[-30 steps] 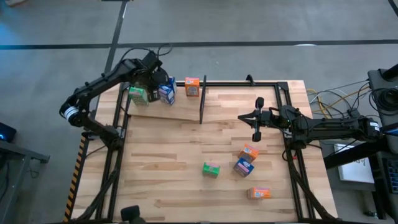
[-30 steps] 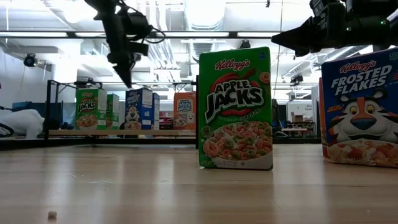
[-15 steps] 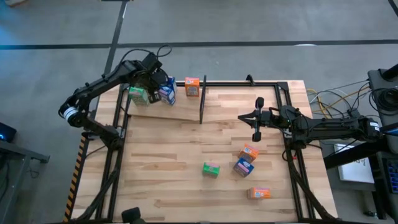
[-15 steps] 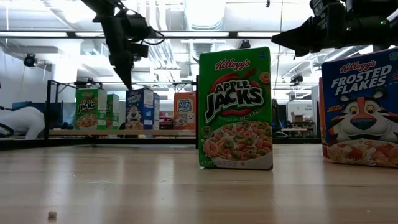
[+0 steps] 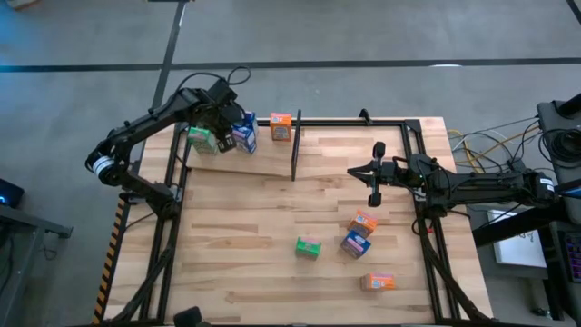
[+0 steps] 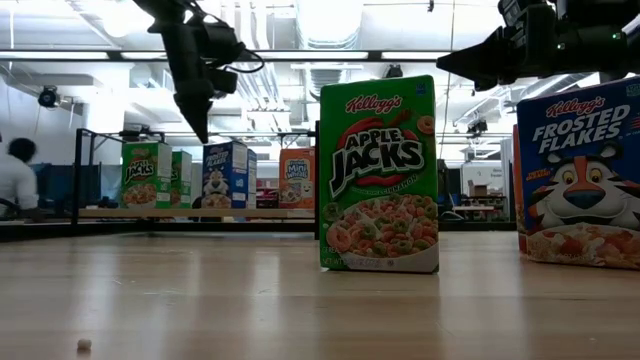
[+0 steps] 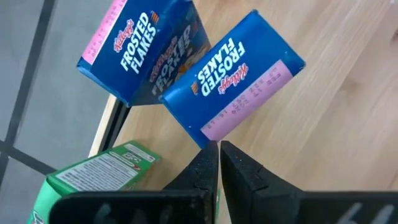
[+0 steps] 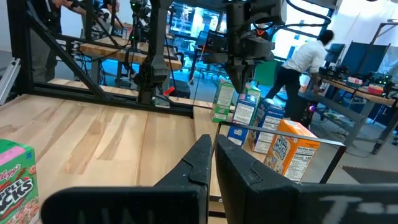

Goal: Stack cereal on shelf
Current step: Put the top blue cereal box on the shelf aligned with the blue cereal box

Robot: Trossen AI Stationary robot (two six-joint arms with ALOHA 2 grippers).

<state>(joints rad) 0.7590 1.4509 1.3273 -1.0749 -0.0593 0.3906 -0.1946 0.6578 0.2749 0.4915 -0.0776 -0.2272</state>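
Note:
The shelf [image 5: 263, 162] is a light plank in a black frame at the table's far left. On it stand two green cereal boxes [image 5: 201, 138], two blue ones [image 5: 242, 136] [image 5: 248, 120] and an orange one [image 5: 280, 126]. My left gripper [image 7: 219, 149] is shut and points steeply down just above the gap between the green boxes [image 7: 99, 174] and the nearer blue box [image 7: 233, 78]; its tip [image 6: 203, 133] stands over the box tops. My right gripper [image 5: 354, 172] waits shut and level, right of the shelf.
On the tabletop stand loose boxes: green [image 5: 309, 246], blue [image 5: 355, 242], orange [image 5: 364, 222] and another orange [image 5: 379, 282] near the front right. A black upright rod [image 5: 295, 145] marks the shelf's right end. A person [image 6: 15, 180] shows in the room behind.
My left gripper has stayed above the shelf boxes and rolled slightly about its own pointing line. The boxes have kept their places.

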